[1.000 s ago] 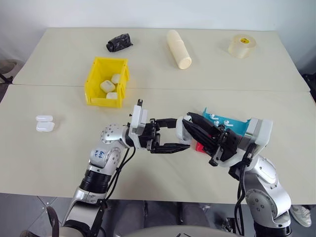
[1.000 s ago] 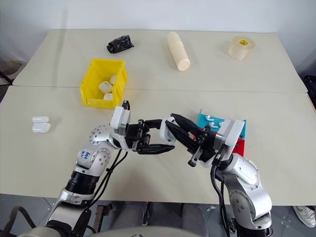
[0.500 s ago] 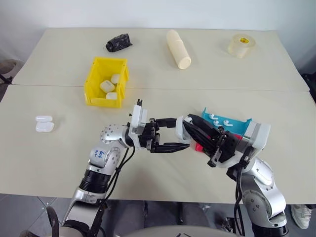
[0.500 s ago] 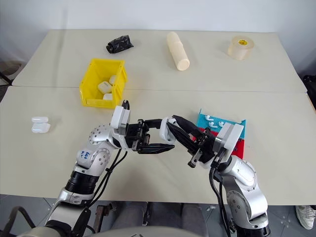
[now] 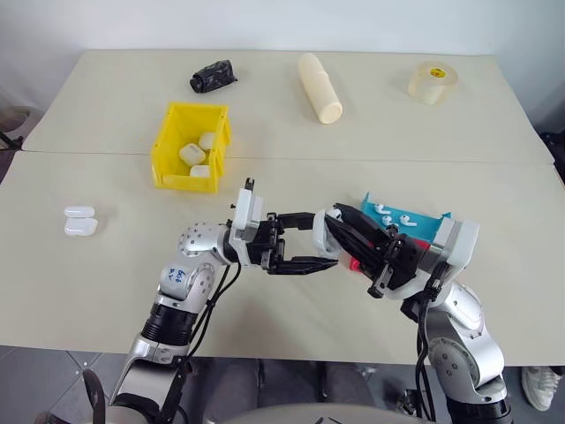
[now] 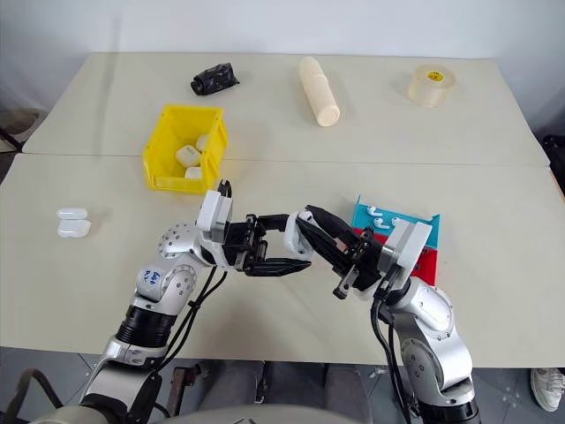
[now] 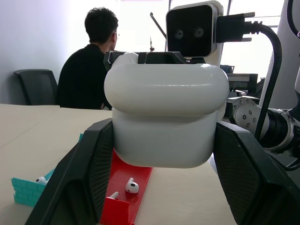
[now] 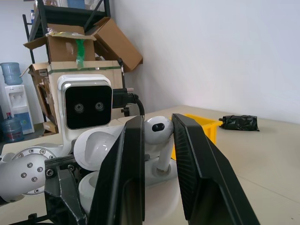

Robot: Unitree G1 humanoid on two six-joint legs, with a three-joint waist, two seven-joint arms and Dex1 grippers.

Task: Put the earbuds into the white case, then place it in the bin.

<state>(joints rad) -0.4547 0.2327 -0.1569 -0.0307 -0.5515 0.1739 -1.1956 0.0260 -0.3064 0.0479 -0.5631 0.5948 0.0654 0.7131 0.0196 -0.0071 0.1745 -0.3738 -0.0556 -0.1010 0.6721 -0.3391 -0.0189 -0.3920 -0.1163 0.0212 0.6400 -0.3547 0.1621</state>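
Note:
My left gripper [image 5: 325, 238] is shut on the white case [image 7: 166, 122], holding it sideways above the table's near middle with its lid up. My right gripper [image 5: 335, 215] meets it from the right, shut on one of the earbuds [image 8: 158, 132]. That earbud's stem hangs between the black fingers [image 8: 129, 178], right at the case [image 8: 96, 145]. More earbuds [image 5: 381, 210] lie in the blue tray [image 5: 425, 225], and two lie in the red tray [image 7: 126, 199]. The yellow bin [image 5: 168, 150] stands at the back left and holds several white cases [image 5: 192, 155].
One more white case lies open on the table's left side. Along the far edge are a black crumpled object [image 5: 212, 75], a cream cylinder [image 5: 319, 87] and a tape roll [image 5: 433, 81]. A seated person [image 7: 89, 75] shows in the left wrist view's background.
My right wrist has shifted a little to the left while its fingertips stay by the case. The left arm and the case have not moved.

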